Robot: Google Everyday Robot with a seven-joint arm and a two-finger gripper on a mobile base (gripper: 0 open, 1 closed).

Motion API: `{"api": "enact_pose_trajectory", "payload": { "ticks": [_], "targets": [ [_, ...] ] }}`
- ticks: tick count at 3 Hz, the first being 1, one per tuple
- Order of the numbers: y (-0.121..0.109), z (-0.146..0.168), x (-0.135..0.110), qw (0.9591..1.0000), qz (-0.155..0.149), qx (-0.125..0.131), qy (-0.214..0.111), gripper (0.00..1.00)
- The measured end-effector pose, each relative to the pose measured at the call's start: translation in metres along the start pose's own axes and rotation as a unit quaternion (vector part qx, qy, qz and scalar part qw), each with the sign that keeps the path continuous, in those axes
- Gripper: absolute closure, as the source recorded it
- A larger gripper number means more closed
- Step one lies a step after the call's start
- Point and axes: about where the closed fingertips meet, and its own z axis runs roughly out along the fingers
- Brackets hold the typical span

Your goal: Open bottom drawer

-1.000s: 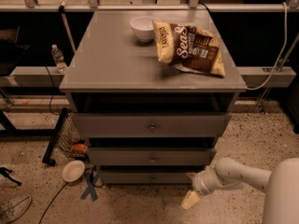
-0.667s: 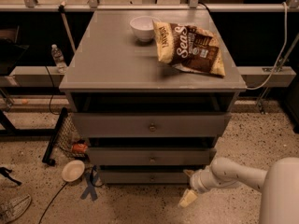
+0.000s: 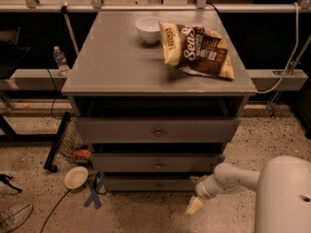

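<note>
The grey cabinet has three stacked drawers. The bottom drawer (image 3: 146, 184) is the lowest and slimmest front, with a small round knob (image 3: 158, 184) at its centre, and it sits close to flush with the frame. My gripper (image 3: 194, 193) is low near the floor, at the drawer's right end and to the right of the knob. It looks open, with one cream finger (image 3: 194, 206) pointing down-left and the other up by the drawer's right corner. It holds nothing.
On the cabinet top (image 3: 121, 62) are a white bowl (image 3: 147, 29) and a chip bag (image 3: 199, 50). On the floor to the left lie a small bowl (image 3: 76, 177), blue tape (image 3: 94, 193), a black bar (image 3: 57, 141) and a cable. A water bottle (image 3: 60, 60) stands on the left ledge.
My gripper has edged slightly left toward the bottom drawer's right end. The drawers have not moved.
</note>
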Motion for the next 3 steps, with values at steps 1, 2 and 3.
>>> {"api": "enact_pose_trajectory", "payload": {
  "ticks": [1,2,3],
  "targets": [
    [-0.014,0.01,0.007,0.9996,-0.02,0.011,0.017,0.0],
    [-0.024,0.018,0.01,0.9983,-0.045,0.029,0.023,0.0],
    [-0.024,0.018,0.01,0.9983,-0.045,0.029,0.023,0.0]
  ]
}}
